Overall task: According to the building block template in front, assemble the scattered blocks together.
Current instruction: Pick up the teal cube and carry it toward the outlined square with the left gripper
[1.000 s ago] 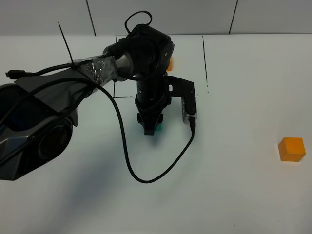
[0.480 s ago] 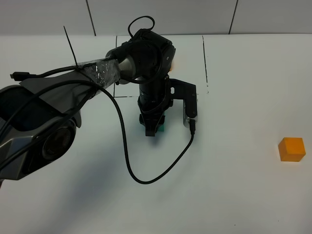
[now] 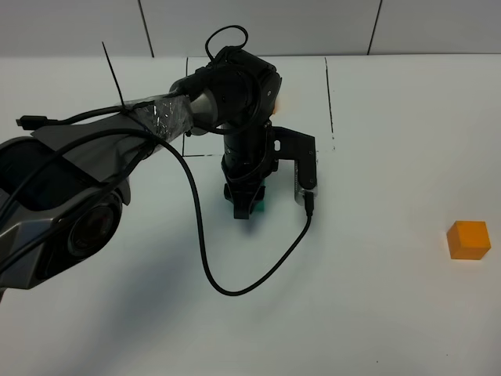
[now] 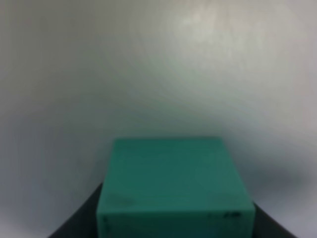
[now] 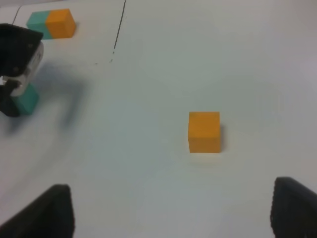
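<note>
My left gripper (image 3: pixel 244 205) reaches in from the left and is shut on the scattered teal cube (image 3: pixel 257 205), low over the table just in front of the drawn rectangle. In the left wrist view the teal cube (image 4: pixel 173 183) sits between two dark fingers. The scattered orange cube (image 3: pixel 468 240) lies alone at the right, also in the right wrist view (image 5: pixel 204 131). The template (image 5: pixel 51 23), a teal and an orange cube joined, shows in the right wrist view; the left arm hides it in the exterior view. My right gripper (image 5: pixel 173 213) is open and empty, short of the orange cube.
A black cable (image 3: pixel 235 290) loops from the left arm's wrist over the table in front of the teal cube. Thin black drawn lines (image 3: pixel 329 94) mark the template's frame at the back. The table is white, with a wall behind it.
The left gripper and the teal cube shifted slightly to the right over the first half second, then held still. The orange cube has not moved.
</note>
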`<act>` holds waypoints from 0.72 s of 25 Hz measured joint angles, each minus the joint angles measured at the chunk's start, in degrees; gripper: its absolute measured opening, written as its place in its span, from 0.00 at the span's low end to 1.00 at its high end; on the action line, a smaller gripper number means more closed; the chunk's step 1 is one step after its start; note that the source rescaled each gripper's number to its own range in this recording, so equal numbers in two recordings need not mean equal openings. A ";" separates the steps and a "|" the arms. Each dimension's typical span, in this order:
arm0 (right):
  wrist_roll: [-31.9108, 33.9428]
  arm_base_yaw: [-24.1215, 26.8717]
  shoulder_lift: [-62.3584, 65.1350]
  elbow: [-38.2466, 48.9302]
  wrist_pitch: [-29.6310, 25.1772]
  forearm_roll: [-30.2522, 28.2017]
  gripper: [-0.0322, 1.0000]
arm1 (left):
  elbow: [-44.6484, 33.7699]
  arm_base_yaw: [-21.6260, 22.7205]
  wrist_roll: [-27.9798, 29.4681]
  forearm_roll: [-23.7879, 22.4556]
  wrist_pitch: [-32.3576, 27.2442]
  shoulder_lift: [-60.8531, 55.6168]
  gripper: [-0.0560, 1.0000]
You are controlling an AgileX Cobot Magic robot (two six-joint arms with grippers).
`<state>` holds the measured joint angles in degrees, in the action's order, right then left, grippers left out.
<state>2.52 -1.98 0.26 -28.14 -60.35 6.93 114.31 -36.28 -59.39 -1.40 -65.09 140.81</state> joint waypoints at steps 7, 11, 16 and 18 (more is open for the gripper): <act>0.02 0.00 0.00 0.00 0.00 0.00 0.89 | 0.00 0.00 0.29 0.96 -2.72 -1.06 0.52; 0.02 0.00 0.00 0.00 0.00 0.00 0.89 | 0.00 0.00 4.42 2.00 -3.14 -4.57 0.66; 0.02 0.00 0.00 0.00 0.00 0.00 0.89 | 0.00 2.20 19.02 2.95 -3.14 -9.58 0.69; 0.02 0.00 0.00 0.00 0.00 0.00 0.89 | 0.00 4.74 23.77 3.02 -3.14 -10.88 0.69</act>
<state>2.54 -1.98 0.26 -28.14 -60.35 6.93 114.31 -31.55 -35.62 1.62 -68.23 129.93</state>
